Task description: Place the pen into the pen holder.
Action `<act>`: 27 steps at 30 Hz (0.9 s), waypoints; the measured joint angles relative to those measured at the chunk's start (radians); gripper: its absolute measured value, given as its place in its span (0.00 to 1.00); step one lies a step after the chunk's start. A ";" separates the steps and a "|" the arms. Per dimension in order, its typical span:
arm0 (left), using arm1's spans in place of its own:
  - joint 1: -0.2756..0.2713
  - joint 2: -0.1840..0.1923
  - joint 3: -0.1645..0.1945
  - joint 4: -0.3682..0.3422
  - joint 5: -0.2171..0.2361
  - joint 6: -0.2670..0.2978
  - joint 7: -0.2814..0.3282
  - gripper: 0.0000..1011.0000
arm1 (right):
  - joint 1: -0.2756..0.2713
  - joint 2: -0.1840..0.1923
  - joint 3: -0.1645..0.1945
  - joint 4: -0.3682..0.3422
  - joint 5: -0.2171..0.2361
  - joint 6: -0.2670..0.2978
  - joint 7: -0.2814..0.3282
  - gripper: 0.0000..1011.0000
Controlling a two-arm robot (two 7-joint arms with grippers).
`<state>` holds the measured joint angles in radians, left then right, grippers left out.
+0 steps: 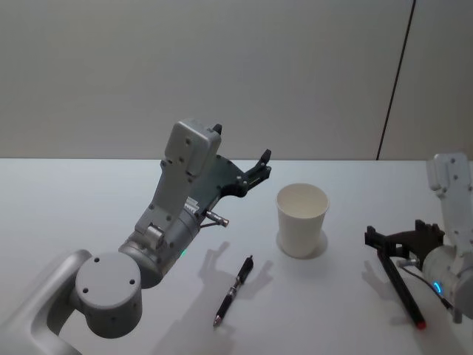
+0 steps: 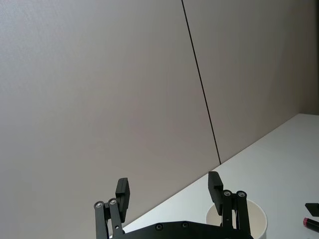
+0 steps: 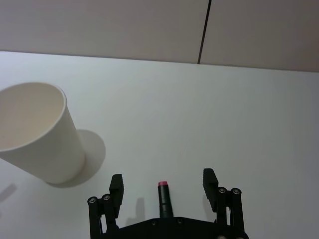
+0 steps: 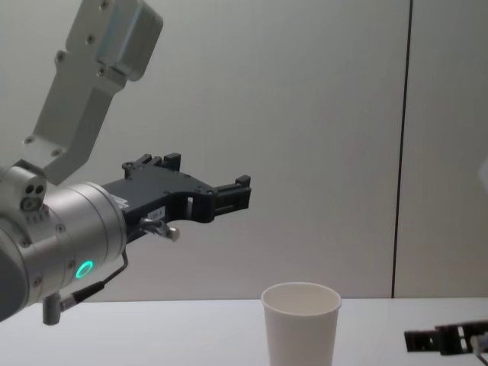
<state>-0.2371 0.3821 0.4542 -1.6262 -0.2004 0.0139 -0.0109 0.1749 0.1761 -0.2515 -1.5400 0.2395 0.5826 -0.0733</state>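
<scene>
The pen holder (image 1: 301, 219), a white paper cup (image 4: 301, 326), stands upright and empty on the white table, right of centre. A black pen (image 1: 234, 290) with silver bands lies flat on the table, in front of the cup and to its left. My left gripper (image 1: 263, 164) hangs open and empty in the air, left of the cup and above its rim (image 2: 169, 189). My right gripper (image 1: 384, 238) sits low at the table's right side, open (image 3: 162, 181). A second dark pen with a red end (image 1: 418, 322) lies there, untouched between the spread fingers (image 3: 162, 198).
The white table (image 1: 89, 200) runs back to a grey wall with a dark vertical seam (image 1: 395, 81). The left arm's large grey elbow (image 1: 109, 294) fills the near left corner.
</scene>
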 joint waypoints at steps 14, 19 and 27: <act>0.000 0.000 0.000 0.000 0.000 0.000 0.000 0.99 | 0.001 -0.009 0.005 0.025 -0.003 0.081 -0.017 0.99; 0.000 0.000 0.000 0.000 0.000 0.000 0.000 0.99 | 0.003 -0.012 0.007 0.038 -0.003 0.093 -0.018 0.99; 0.000 0.000 0.000 0.000 0.000 0.000 0.000 0.99 | 0.010 -0.019 0.010 0.065 -0.003 0.104 -0.019 0.99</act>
<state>-0.2371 0.3821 0.4542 -1.6262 -0.2004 0.0139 -0.0109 0.1844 0.1568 -0.2411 -1.4747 0.2365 0.6865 -0.0926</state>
